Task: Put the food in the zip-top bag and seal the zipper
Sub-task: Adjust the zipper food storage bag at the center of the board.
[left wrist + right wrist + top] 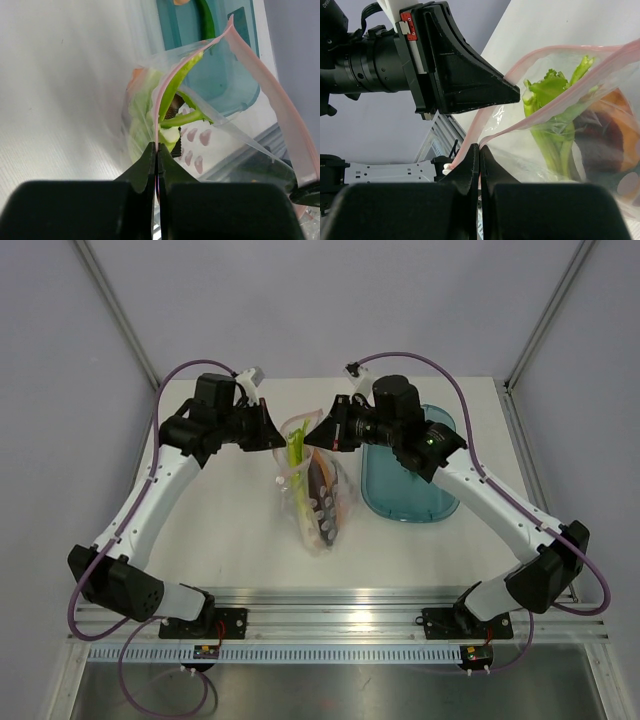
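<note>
The zip-top bag (318, 502) lies mid-table with its mouth raised between both grippers. Inside it I see light green stalks (547, 95), an orange piece (620, 102) and a dark piece (600, 142). My left gripper (156, 150) is shut on the pinkish-red zipper (272, 92) on one side of the mouth. The right gripper (480, 150) is shut on the zipper (470, 135) on the other side. The mouth gapes open between them. A dark green chili (206, 20) lies in the teal tray (225, 75), outside the bag.
The teal tray (395, 495) sits just right of the bag, under the right arm. The two grippers (283, 435) (312, 437) face each other closely above the bag's far end. A metal rail (340, 612) runs along the near table edge.
</note>
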{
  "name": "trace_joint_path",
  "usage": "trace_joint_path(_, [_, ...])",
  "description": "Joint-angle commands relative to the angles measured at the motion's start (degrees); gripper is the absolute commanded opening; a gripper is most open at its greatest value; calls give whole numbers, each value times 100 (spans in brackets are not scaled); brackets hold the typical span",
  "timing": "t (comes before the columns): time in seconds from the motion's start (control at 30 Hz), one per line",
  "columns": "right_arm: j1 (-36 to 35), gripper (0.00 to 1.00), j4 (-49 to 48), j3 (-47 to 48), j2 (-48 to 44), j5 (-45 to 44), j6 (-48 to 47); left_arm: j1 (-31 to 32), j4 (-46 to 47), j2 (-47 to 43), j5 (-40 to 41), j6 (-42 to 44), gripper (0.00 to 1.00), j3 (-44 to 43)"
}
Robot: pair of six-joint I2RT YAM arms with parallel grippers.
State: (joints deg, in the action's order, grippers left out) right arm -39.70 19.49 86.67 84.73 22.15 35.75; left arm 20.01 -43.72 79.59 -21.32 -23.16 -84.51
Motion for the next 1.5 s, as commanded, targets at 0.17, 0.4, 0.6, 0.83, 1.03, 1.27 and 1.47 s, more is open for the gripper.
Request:
trace_joint_path(0.17, [-81, 0, -375, 96, -370, -290, -270, 3, 408, -392, -732, -4, 0, -347])
trace_joint_path(0.4, [-81, 0, 196, -300, 17, -932, -393, 179, 584, -84, -865, -128, 0, -171])
trace_joint_path(0.6, [-81, 50, 554, -64, -255, -1169, -726, 196, 339, -23, -978, 162, 0, -706])
trace_joint_path(0.83, [15, 60, 1373, 780, -264, -1977, -1210, 196, 356, 83, -1313, 286, 0, -804])
trace_joint_path(1.03, [279, 63, 1874, 1360, 175, -2022, -1351, 196, 400, 118, -1533, 250, 0, -830])
trace_joint_path(1.27, [323, 60, 2042, 1625, 554, -1706, -1360, 196, 330, 135, -1612, 294, 0, -883])
trace_joint_path(1.47, [323, 53, 2129, 1703, 711, -1775, -1430, 196, 329, 179, -1735, 391, 0, -874])
